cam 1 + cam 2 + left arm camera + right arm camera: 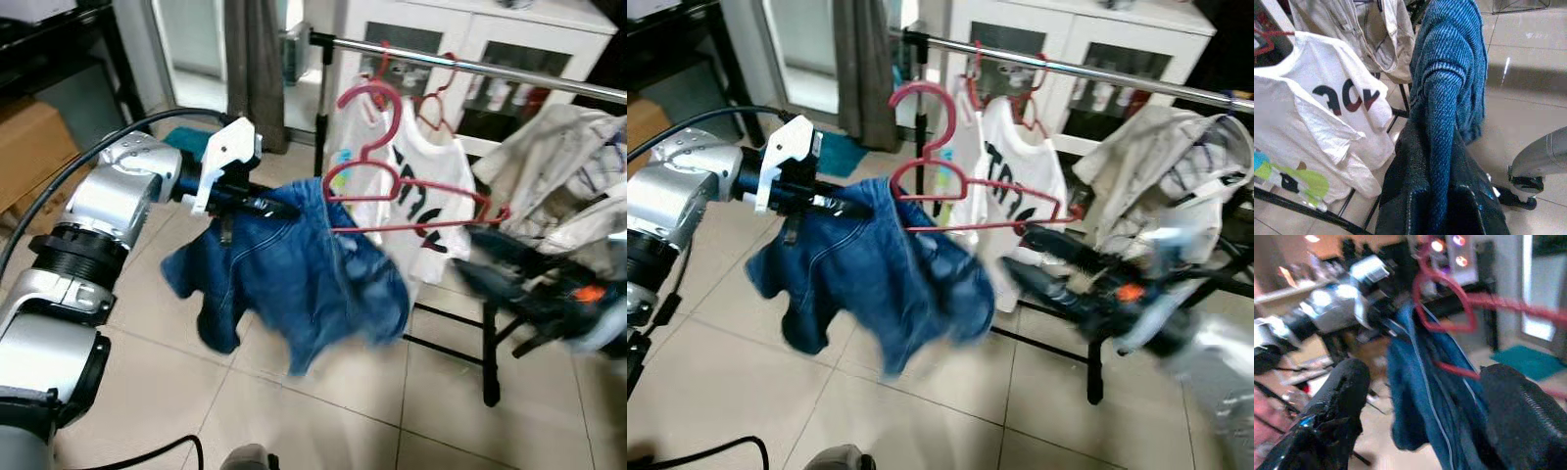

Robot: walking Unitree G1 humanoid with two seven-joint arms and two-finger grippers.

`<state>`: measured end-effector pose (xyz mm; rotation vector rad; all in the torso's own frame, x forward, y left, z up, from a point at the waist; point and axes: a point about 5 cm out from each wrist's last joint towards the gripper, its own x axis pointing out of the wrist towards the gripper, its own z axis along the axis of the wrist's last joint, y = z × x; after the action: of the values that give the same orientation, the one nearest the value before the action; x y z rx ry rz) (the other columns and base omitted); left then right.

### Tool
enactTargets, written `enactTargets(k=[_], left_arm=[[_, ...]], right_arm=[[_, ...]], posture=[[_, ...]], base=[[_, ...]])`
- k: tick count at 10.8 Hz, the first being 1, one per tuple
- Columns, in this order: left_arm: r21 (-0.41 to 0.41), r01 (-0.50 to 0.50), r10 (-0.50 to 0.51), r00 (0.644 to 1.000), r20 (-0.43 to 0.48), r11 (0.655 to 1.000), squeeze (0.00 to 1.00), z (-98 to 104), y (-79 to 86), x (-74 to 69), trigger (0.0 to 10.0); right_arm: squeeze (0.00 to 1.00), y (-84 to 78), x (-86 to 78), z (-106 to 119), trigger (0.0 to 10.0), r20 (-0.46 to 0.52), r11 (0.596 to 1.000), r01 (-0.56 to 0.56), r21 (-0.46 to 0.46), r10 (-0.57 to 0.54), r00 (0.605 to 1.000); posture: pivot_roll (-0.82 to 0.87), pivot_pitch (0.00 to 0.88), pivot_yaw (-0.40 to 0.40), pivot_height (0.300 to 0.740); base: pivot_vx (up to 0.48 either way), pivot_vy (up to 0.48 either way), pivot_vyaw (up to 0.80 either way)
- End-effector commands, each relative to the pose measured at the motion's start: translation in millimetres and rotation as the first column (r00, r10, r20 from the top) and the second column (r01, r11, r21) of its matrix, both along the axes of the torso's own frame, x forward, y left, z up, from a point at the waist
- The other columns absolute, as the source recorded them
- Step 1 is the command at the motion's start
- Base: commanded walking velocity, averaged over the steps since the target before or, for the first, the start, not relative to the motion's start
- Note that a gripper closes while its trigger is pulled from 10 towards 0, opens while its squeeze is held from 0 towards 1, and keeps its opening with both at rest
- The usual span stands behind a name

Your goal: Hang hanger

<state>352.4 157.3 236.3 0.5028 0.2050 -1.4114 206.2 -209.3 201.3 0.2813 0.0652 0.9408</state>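
1. Left gripper raised at mid-height, fingers pinched on collar edge of denim jacket; cloth drapes down over tiled floor. Wrist view confirms: blue fabric bunched betw. the black fingers.
2. Red hanger mid-frame, hook up, not yet on rail; hook tip sits below and in front of rail, near a white printed tee already hung there. One hanger shoulder tucked into jacket; other end runs toward right gripper.
3. Right gripper low at right, blurred w/ motion, tips at hanger's lower bar end. Right wrist view shows fingers spread, red wire passing betw. them; gripper open, holding nothing.
4. Beige garment heaped over rack's far right end; white cabinet behind.
5. Step in hand, by judgement: carry/lift phase, jacket part-dressed on hanger, left arm alone holding jacket. Next move calls for right gripper grasping jacket's free side, then raising hook above rail, aiming for free gap left of tee, lowering till hook seats, then releasing cloth w/o dragging jacket off the shoulder.
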Motion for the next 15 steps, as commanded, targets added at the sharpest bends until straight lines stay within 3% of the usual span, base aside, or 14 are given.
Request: enactTargets(k=[1,2,4,5,7,9,11,12,13,14,15], left_arm=[[-0.039,0.018,-0.016,0.997,0.075,0.999,0.00,22,-5.1,1.0,0.0],[-0.046,0.021,-0.016,0.995,0.094,0.999,0.00,26,-6.5,0.9,0.0],[-0.069,0.013,-0.003,0.990,0.140,0.998,0.00,40,-5.9,0.5,0.0],[-0.072,0.011,-0.001,0.989,0.149,0.997,0.00,42,-6.0,-0.3,0.0],[-0.082,0.024,-0.010,0.985,0.170,0.996,0.00,44,-7.8,-5.1,0.0],[-0.096,0.049,-0.029,0.981,0.190,0.994,0.00,47,-12.2,-9.1,0.0],[-0.106,0.056,-0.033,0.977,0.209,0.993,0.00,51,-14.2,-11.8,0.0],[-0.114,0.053,-0.027,0.975,0.222,0.992,0.00,54,-14.1,-12.3,0.0],[-0.125,0.052,-0.021,0.972,0.236,0.991,0.00,59,-14.5,-13.1,0.0],[-0.132,0.052,-0.019,0.970,0.243,0.990,0.00,62,-15.1,-13.7,0.0],[-0.132,0.049,-0.015,0.968,0.249,0.990,0.00,64,-14.7,-13.7,0.0]], right_arm=[[1.00,3.2,3.7,-7,10.0,-0.002,0.997,0.040,-0.064,-0.040,0.999],[1.00,11.3,7.8,-22,10.0,-0.042,0.989,0.060,-0.137,-0.067,0.997],[1.00,21.5,41.3,-69,10.0,-0.202,0.902,0.247,-0.355,-0.332,0.922],[1.00,25.9,46.2,-78,10.0,-0.179,0.869,0.251,-0.426,-0.353,0.918],[1.00,29.1,57.9,-83,10.0,-0.184,0.826,0.304,-0.475,-0.430,0.884],[1.00,21.9,67.7,-83,10.0,-0.189,0.802,0.354,-0.482,-0.489,0.851],[1.00,26.1,68.3,-93,10.0,-0.273,0.820,0.280,-0.499,-0.455,0.848],[0.00,26.9,67.4,-105,9.6,-0.330,0.830,0.244,-0.501,-0.444,0.833],[0.00,23.2,69.4,-119,4.1,-0.378,0.825,0.265,-0.500,-0.483,0.789],[0.00,19.3,71.3,-127,0.0,-0.397,0.818,0.289,-0.497,-0.510,0.763],[0.00,15.2,71.8,-131,0.0,-0.409,0.813,0.304,-0.497,-0.528,0.744]], posture=[[0.05,0.001,-0.012,0.740],[0.05,0.001,-0.011,0.740],[0.05,0.003,-0.017,0.740],[0.06,0.004,-0.028,0.740],[0.05,0.004,-0.053,0.740],[0.05,0.002,-0.073,0.740],[0.05,0.000,-0.085,0.740],[0.05,0.000,-0.092,0.740],[0.06,0.000,-0.095,0.740],[0.06,0.000,-0.096,0.740],[0.06,0.000,-0.098,0.740]], base=[[0.000,0.000,0.00],[0.000,0.000,0.00],[0.000,0.000,0.00],[0.000,0.000,0.00],[0.000,0.000,0.00],[0.000,0.000,0.00],[0.000,0.000,0.00],[0.000,0.000,0.00],[0.000,0.000,0.00],[0.000,0.000,0.00],[0.000,0.000,0.00]])
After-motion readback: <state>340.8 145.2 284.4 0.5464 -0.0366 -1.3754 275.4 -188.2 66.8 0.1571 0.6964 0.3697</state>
